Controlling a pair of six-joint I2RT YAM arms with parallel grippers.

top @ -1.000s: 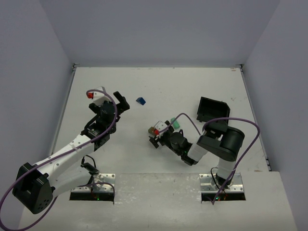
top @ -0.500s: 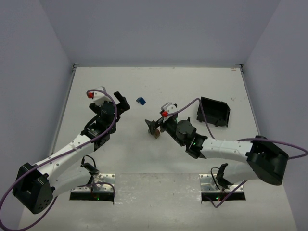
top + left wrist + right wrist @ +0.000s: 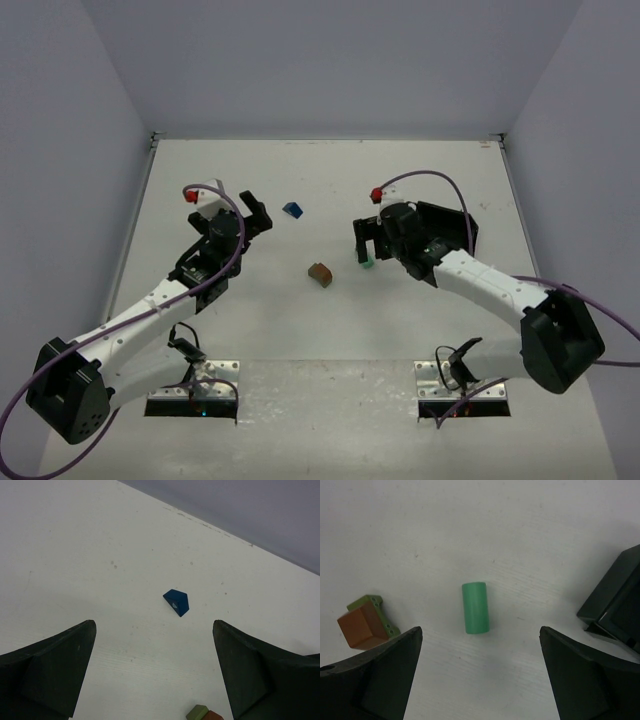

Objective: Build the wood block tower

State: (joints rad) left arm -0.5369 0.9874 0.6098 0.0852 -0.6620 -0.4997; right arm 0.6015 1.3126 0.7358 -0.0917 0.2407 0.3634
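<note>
A brown-orange block [image 3: 321, 272] rests on an olive block [image 3: 376, 607] at the table's middle; the brown-orange block also shows in the right wrist view [image 3: 361, 625]. A mint-green cylinder [image 3: 475, 608] lies on its side just right of them [image 3: 367, 263]. My right gripper [image 3: 368, 248] hovers over the cylinder, open and empty, one finger on each side of it [image 3: 480, 645]. A small blue block [image 3: 292, 210] lies alone at the back. My left gripper [image 3: 255, 212] is open and empty, just left of the blue block [image 3: 176, 601], which lies ahead of its jaws [image 3: 153, 645].
A black square tray [image 3: 445, 230] lies tipped at the right, just behind my right gripper; its corner shows in the right wrist view [image 3: 620, 597]. The olive and brown-orange pair peeks in at the bottom of the left wrist view [image 3: 204, 713]. Walls enclose the white table.
My right gripper has left the brown-orange and olive blocks and swung right and back, now over the green cylinder. The two blocks stay stacked. The left arm has barely moved.
</note>
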